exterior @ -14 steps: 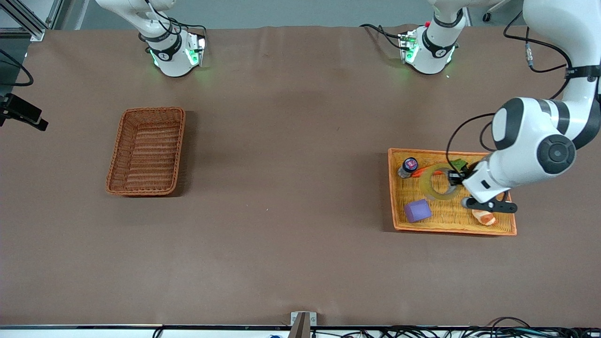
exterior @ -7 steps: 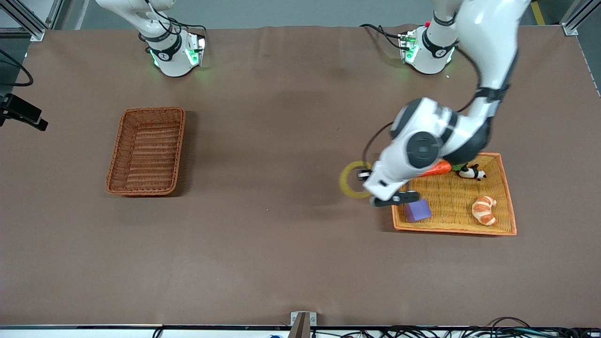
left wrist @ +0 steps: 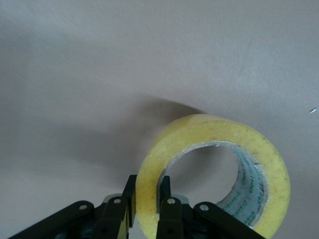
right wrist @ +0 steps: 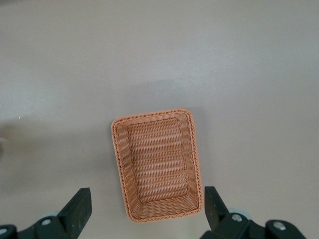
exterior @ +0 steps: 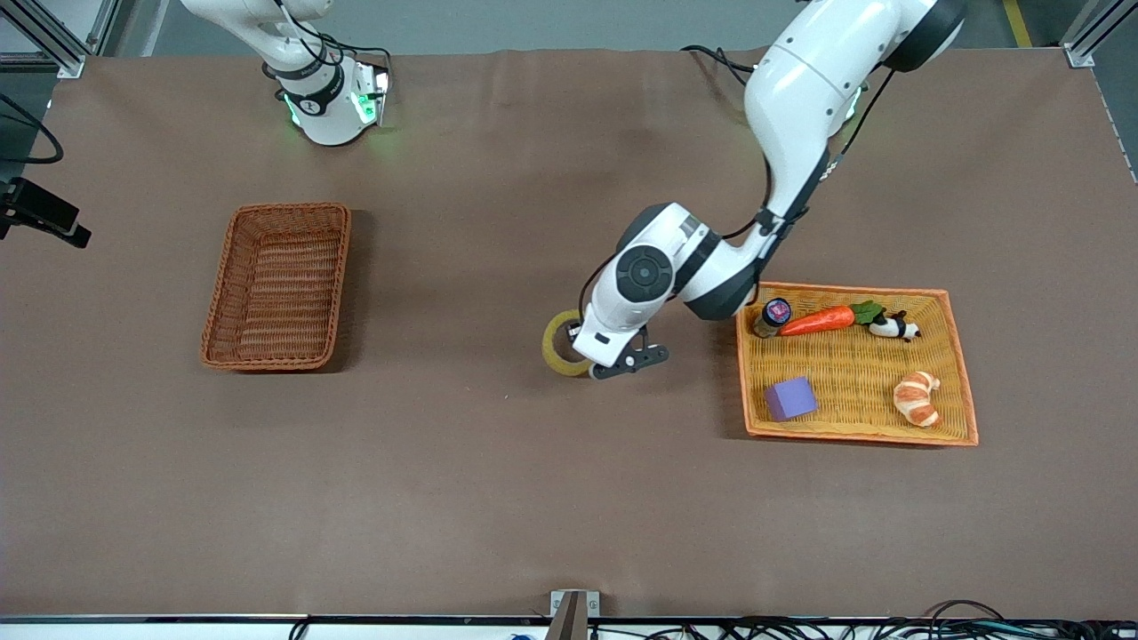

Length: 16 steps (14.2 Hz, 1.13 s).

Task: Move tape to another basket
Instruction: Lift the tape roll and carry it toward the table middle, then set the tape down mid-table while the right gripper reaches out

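The tape [exterior: 557, 344], a yellowish ring with a grey core, is held flat by my left gripper [exterior: 582, 357]. The gripper is over the bare table between the yellow tray and the basket, about midway. In the left wrist view the tape [left wrist: 199, 130] has its wall pinched between the two fingers of the left gripper [left wrist: 148, 188]. The dark reddish-brown wicker basket [exterior: 277, 286] stands empty toward the right arm's end. My right gripper [right wrist: 147, 203] is open and hangs high over the basket [right wrist: 157, 162]; its black fingers show at the left edge of the front view.
The yellow woven tray [exterior: 853, 437] with an orange rim lies toward the left arm's end. It holds a carrot [exterior: 818, 321], a small bottle [exterior: 772, 316], a purple cube [exterior: 790, 398], a croissant [exterior: 917, 398] and a panda toy [exterior: 892, 328].
My left gripper has carried the tape out of the yellow tray and over the bare table, toward the right arm's end. The right arm has not moved.
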Tool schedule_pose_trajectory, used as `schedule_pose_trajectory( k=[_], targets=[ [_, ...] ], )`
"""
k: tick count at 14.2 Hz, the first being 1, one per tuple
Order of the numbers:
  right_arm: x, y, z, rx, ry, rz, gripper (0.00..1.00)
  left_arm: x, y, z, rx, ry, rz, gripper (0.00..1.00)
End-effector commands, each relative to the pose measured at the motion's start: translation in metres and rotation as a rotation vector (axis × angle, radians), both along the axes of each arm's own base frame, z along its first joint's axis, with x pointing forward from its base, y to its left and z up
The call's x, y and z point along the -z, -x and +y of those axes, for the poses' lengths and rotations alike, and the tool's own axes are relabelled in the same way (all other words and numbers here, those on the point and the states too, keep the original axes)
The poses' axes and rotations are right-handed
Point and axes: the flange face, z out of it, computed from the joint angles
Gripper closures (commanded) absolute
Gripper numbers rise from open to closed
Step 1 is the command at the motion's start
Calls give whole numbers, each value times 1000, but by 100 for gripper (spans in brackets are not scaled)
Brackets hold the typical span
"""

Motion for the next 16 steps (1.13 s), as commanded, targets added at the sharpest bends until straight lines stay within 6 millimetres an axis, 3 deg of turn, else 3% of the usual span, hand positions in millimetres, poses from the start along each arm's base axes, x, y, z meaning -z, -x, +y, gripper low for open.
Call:
schedule_pose_trajectory(
  k=[1, 2, 3, 4, 5, 7, 8, 10, 12, 15, 16],
  targets=[
    [-2, 7, -1, -9, -23, -10, 0, 1, -6, -12, -15, -7, -38, 80],
    [-1, 6, -1, -9, -23, -9, 0, 1, -5, -17, -8, -3, -44, 64],
    [-1, 7, -1, -9, -23, -7, 0, 3, -5, -19, -3, -6, -52, 23],
    [-1, 6, 0, -9, -23, -7, 0, -2, -6, -20, 2, -10, -73, 0],
    [1, 5, 1, -11, -23, -4, 0, -16, -17, -9, -5, -21, -103, 0],
    [3, 2, 14, -37, -25, 0, 0, -74, -39, 13, 9, -40, -197, 0],
    [4, 1, 35, -68, -36, 5, 0, -104, -60, 46, 29, -93, -242, 0],
    [24, -11, 82, -142, -77, 27, 0, -174, -84, 106, 59, -137, -279, 0],
    [52, -30, 133, -172, -96, 22, 0, -231, -97, 173, 78, -183, -271, 0],
    [111, -50, 238, -121, -110, 22, 0, -323, -91, 268, 244, -227, -271, 0],
    [137, -55, 276, -109, -124, 17, 0, -344, -86, 296, 277, -234, -263, 0]
  ],
)
